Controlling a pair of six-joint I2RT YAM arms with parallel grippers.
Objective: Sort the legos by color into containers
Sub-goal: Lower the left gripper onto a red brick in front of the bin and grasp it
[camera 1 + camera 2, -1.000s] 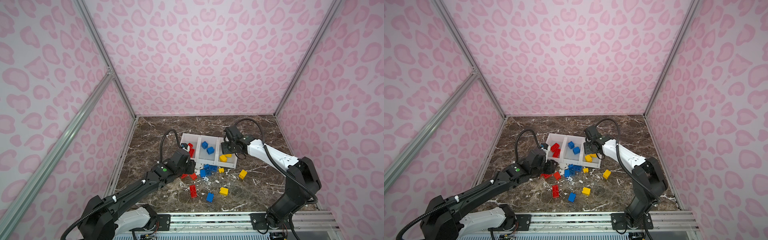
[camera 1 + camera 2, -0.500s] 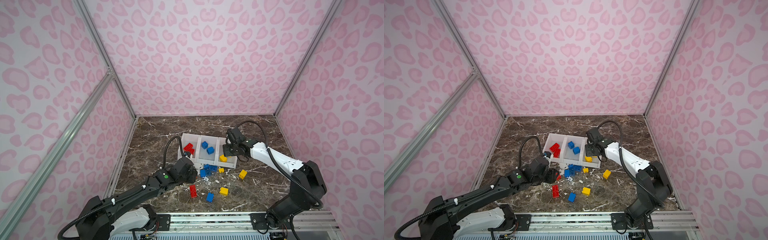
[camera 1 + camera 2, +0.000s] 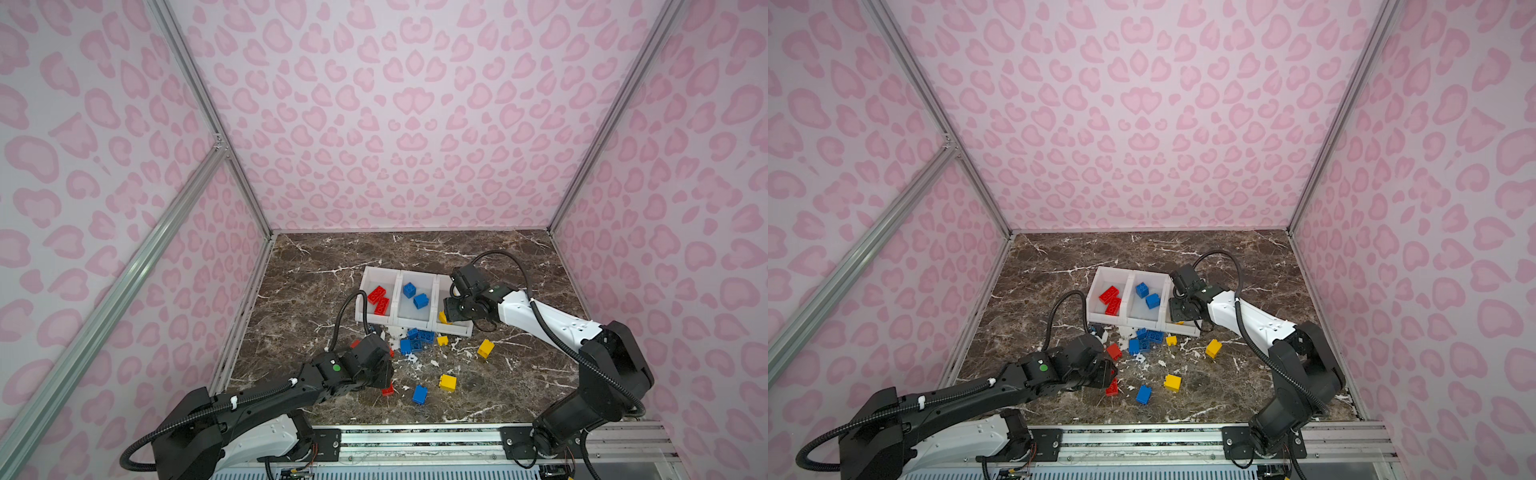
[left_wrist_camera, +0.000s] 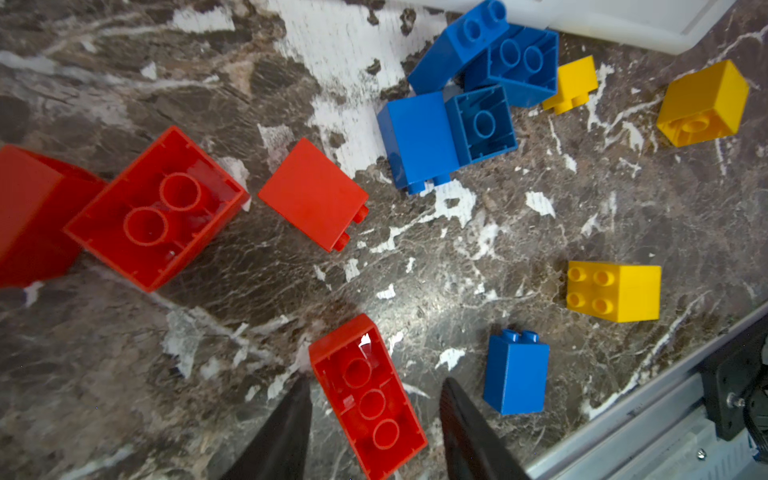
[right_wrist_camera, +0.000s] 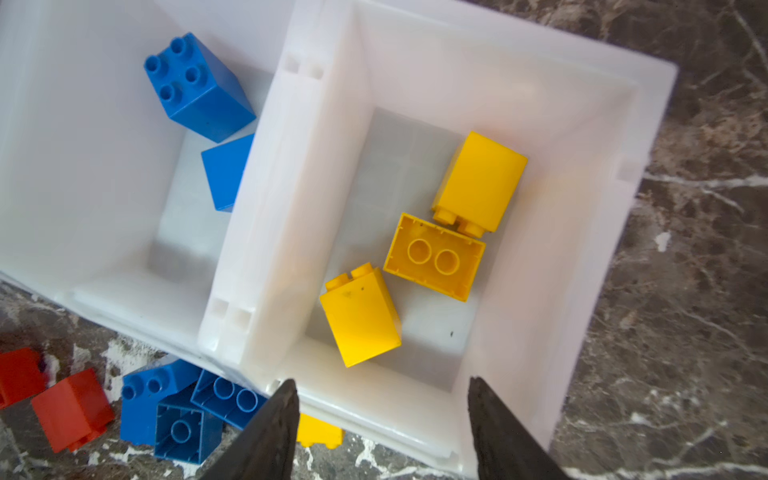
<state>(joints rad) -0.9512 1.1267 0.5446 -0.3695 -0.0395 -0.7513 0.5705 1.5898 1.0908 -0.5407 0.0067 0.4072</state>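
Three joined white containers [image 3: 380, 269] [image 3: 1115, 269] hold sorted legos: two red [image 3: 379, 299], two blue [image 3: 415, 295], and three yellow [image 5: 434, 257] behind the white container wall [image 5: 291, 208]. My left gripper [image 4: 376, 382] [image 3: 384, 380] [image 3: 1111, 376] is open and low near the front, its fingers straddling a long red brick [image 4: 368, 395] [image 3: 387, 390] that lies studs-down, with gaps on both sides. My right gripper [image 5: 380, 380] [image 3: 449, 316] [image 3: 1177, 316] hangs open and empty over the yellow bin's front wall.
Loose on the marble lie a blue cluster [image 3: 415, 340], a blue brick [image 3: 419, 394], three yellow bricks [image 3: 442, 340] [image 3: 485, 348] [image 3: 448, 382] and more red bricks [image 4: 158, 208] [image 4: 311, 193]. A metal rail [image 3: 415, 436] runs along the front, and pink walls close in the sides.
My left gripper has drawn back from the red bin toward the front and come down around the long red brick. The right gripper has barely moved over the yellow bin.
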